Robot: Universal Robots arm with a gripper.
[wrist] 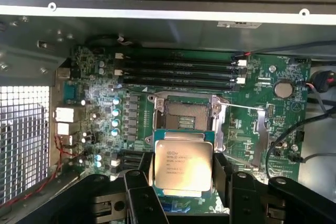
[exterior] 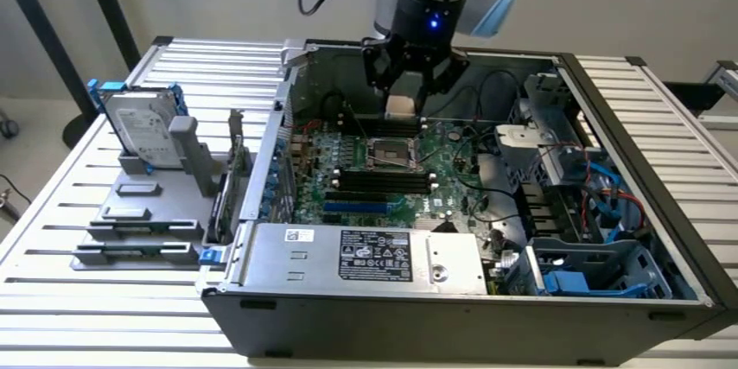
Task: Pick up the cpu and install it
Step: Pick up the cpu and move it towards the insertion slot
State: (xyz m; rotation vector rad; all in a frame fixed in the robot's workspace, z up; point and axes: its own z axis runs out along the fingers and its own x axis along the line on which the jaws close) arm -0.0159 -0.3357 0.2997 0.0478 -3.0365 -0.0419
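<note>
My gripper (exterior: pixel 403 101) hangs inside the open computer case, shut on the cpu (exterior: pixel 402 105), a small flat square chip with a dull silver top. In the wrist view the cpu (wrist: pixel 181 164) sits flat between my black fingers (wrist: pixel 137 190), printed text facing up. The motherboard's cpu socket (wrist: pixel 185 113) lies open just beyond the chip, its metal frame lifted. In the exterior view the socket (exterior: pixel 392 153) is below and slightly in front of the held chip, with a gap between them.
A grey power supply box (exterior: pixel 363 254) with a white label lies along the case's near side. An upright silver hard drive (exterior: pixel 147 131) with blue brackets stands on a grey holder at the exterior view's left. Black memory slots (wrist: pixel 178 69) and cables (exterior: pixel 485 162) surround the socket.
</note>
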